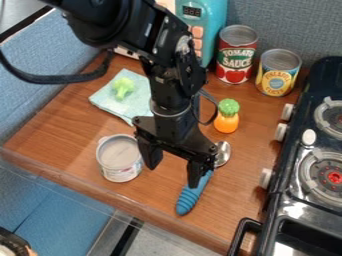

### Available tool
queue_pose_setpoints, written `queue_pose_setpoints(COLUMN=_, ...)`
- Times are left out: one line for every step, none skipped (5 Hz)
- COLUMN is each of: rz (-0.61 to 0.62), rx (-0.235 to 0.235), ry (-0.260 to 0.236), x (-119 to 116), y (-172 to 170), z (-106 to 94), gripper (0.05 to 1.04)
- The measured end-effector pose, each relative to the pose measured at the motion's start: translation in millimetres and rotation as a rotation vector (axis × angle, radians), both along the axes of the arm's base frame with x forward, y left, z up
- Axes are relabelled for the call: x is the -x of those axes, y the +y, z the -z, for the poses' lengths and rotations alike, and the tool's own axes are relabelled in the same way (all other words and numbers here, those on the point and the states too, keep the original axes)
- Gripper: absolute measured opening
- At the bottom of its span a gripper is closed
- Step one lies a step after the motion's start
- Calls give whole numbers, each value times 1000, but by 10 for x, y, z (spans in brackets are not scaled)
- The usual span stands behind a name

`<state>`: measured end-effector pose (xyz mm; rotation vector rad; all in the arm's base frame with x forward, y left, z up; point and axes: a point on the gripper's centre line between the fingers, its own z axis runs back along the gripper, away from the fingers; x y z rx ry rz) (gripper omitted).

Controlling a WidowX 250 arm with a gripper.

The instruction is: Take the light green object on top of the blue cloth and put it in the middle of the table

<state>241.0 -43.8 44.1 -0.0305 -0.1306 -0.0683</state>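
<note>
Broccoli (123, 86) on the blue cloth (135, 104), in the upper left of the frame, pale green, head toward the top edge, cloth flat beneath and around it. Gripper (175, 171) just below the centre of the frame, pointing down over the table (67, 137), fingers set wide apart, one to the left, the other lower and to the right. Arm (123, 20) coming in from the top left, black, bent down across the middle, between cloth and pineapple (227, 123).

White tin (120, 156) upright, left of the gripper, near the front edge of the table. Spoon (189, 196) slanting just beside the right finger, blue handle toward the bottom of the frame, metal bowl up and to the right. Pineapple right of the arm, orange below, green on top. Red can (236, 56) and yellow can (278, 74) side by side in the upper right, both upright. Teal box (219, 12) with buttons at the top edge. Black stove (264, 212) along the right side, pale knobs facing the table.
</note>
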Motion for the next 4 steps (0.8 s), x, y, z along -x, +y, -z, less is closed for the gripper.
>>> queue_pose_setpoints(rz=1, rx=-7, ry=32, x=26, y=6, z=68, gripper=999)
queue_pose_setpoints(rz=-69, rx=-26, ry=20, x=-262, y=309, z=25, gripper=999)
queue_pose_setpoints(rz=-97, rx=-28, ry=-12, x=-583, y=656, z=-53, gripper=999)
queue_pose_setpoints(rz=-64, rx=-42, ry=-58, x=-877, y=937, z=-118, gripper=999)
